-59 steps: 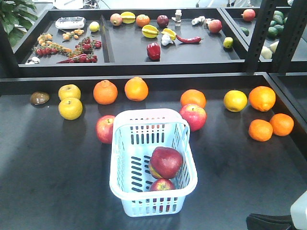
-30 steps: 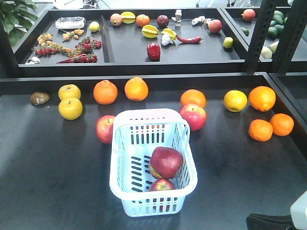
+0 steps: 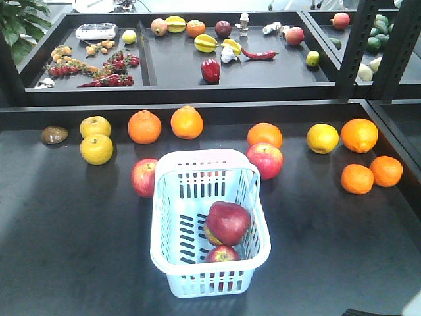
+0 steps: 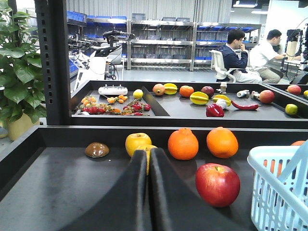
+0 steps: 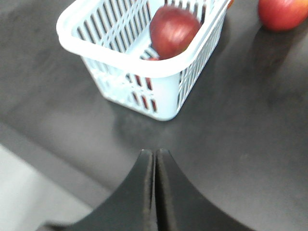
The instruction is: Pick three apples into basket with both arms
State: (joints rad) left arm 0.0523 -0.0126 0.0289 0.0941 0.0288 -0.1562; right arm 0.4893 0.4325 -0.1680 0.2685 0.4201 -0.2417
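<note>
Three apples [image 3: 227,224] are lying inside the pale blue basket [image 3: 161,224], two more are resting just outside its far corners, while the left gripper [image 4: 147,159] and right gripper [image 5: 155,159] are both sitting pressed together, empty.

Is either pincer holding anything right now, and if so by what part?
Nothing is held. The left pincer and right pincer are both shut with nothing between the fingers.

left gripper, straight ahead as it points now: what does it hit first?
Probably the nearer yellow fruit, partly hidden right behind the shut left gripper, with a second yellow fruit just beyond. The apple sits off to the right of that line. Depth is unclear from the wrist view.
</note>
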